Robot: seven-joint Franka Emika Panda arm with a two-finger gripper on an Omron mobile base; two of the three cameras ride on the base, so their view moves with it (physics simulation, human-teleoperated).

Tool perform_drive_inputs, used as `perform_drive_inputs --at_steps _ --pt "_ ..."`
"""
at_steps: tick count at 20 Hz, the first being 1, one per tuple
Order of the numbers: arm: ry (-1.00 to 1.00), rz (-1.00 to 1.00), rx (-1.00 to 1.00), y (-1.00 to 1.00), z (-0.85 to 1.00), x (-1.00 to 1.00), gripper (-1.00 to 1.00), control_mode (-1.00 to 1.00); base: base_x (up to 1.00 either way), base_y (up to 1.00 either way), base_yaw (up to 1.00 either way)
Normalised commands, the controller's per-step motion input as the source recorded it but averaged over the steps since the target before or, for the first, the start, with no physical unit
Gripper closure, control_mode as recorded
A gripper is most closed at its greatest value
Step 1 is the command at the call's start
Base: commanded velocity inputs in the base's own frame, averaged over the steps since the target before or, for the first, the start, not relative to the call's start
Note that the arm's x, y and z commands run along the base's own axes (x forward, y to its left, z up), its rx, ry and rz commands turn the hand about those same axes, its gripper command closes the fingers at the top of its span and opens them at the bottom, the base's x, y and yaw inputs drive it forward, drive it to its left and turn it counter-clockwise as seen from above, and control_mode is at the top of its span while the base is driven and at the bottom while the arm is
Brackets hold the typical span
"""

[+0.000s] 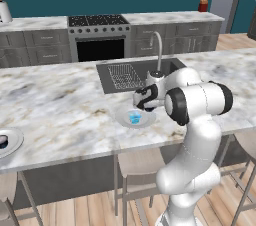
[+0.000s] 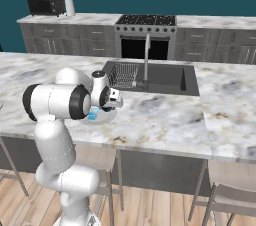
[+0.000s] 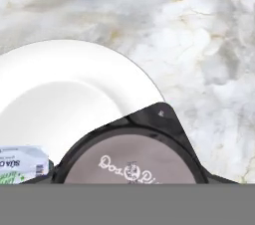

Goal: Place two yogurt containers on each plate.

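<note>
- Yogurt containers: we see a dark cup [image 3: 133, 162] between the fingers [image 1: 141, 101], seemingly grasped, above the near plate [image 1: 121, 115], beside its blue cup [image 1: 135, 117].
- Far plate [image 1: 15, 142] shows one dark cup [image 1: 3, 141]; we judge at least one placement remains.

place: home kitchen, rendered
giveaways: stove [image 1: 97, 32], sink [image 1: 137, 74] past the gripper [image 1: 145, 98], marble island [image 1: 60, 110], microwave [image 2: 45, 5], stools [image 1: 135, 170]
</note>
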Motion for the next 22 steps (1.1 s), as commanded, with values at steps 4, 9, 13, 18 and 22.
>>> perform_drive_inputs --at_steps 4,9,13,18,22 --pt "0.00 0.00 0.01 0.29 -0.52 0.31 -1.00 -1.00 0.00 0.00 0.00" --pt "0.01 0.00 0.00 0.03 -0.05 0.02 -1.00 -1.00 0.00 0.00 0.00" --pt "0.00 0.00 0.00 0.00 0.18 -0.10 -1.00 -1.00 0.00 0.00 0.00" --pt "-0.05 0.00 0.00 0.00 0.49 -0.33 -1.00 -1.00 0.00 0.00 0.00" --pt "-0.28 0.00 0.00 0.00 0.74 -0.92 -1.00 -1.00 0.00 0.00 0.00"
